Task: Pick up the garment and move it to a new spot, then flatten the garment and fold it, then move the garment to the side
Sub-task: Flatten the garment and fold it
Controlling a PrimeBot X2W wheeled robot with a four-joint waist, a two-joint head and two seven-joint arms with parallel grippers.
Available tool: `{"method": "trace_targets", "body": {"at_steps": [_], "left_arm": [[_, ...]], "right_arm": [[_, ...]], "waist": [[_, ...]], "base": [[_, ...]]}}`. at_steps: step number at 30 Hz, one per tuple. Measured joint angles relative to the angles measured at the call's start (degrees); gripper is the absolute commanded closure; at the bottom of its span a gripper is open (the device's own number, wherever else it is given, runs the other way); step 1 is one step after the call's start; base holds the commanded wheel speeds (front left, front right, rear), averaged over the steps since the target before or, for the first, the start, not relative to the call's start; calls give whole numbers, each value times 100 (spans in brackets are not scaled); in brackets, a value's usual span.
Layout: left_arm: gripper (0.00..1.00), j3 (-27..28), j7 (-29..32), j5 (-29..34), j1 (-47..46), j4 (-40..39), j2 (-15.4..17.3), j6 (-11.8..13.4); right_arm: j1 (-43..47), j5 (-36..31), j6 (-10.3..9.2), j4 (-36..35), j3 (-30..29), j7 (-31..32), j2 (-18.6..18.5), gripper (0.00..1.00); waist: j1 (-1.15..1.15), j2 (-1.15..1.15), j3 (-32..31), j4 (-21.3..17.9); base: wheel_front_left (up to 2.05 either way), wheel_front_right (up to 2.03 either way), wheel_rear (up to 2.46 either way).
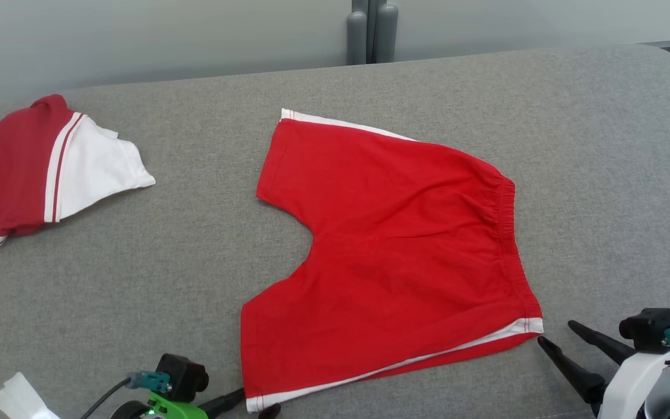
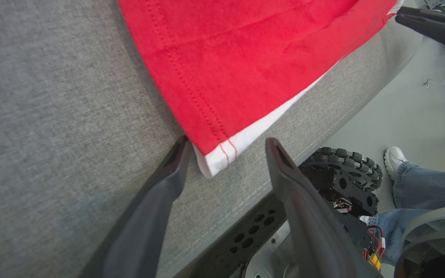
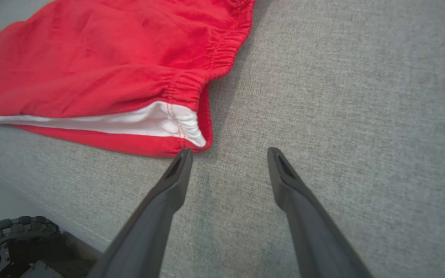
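The garment (image 1: 399, 244) is a pair of red shorts with white side stripes, spread flat on the grey table (image 1: 602, 145). My left gripper (image 1: 258, 402) is open at the near hem corner. In the left wrist view that white-edged corner of the garment (image 2: 238, 58) lies between the spread fingers of the left gripper (image 2: 227, 142), which are not closed on it. My right gripper (image 1: 556, 331) is open just off the waistband's near corner. In the right wrist view the right gripper (image 3: 229, 151) stands beside the elastic edge of the garment (image 3: 91, 69), its left fingertip (image 3: 184, 158) almost touching the cloth.
A second red and white piece of clothing (image 1: 38, 169) lies at the table's far left. Something white and crumpled (image 1: 21, 401) sits at the near left corner. Below the table's front edge are my wheel (image 2: 346, 166) and a person's shoe (image 2: 394, 158).
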Motion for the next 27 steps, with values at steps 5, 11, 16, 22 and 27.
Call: {"method": "trace_targets", "body": {"at_steps": [5,11,16,22,27], "left_arm": [[0,91,-42,-2,128,-154,245,64],[0,345,-271,-91,213,-519,399,155],[0,826,-870,101,144,-775,452,420],[0,1262,-1626,380,-69,-764,56,900],[0,1452,-1653,450,-55,-642,-282,1203]], "right_arm": [[215,-8,-1,-48,-495,0,-138,0],[245,-8,-1,-183,-1296,-1,-124,0],[219,-187,-113,-331,-1846,-1,-77,0],[104,-517,-470,-502,-2281,-10,129,0],[-77,-679,-708,-814,-2470,-11,450,0]], "waist": [[0,0,9,-7],[0,0,-66,-1],[0,0,-185,32],[0,0,-334,95],[0,0,-444,115]], "base": [[0,0,0],[0,0,0],[0,0,0],[0,0,0],[0,0,0]]}}
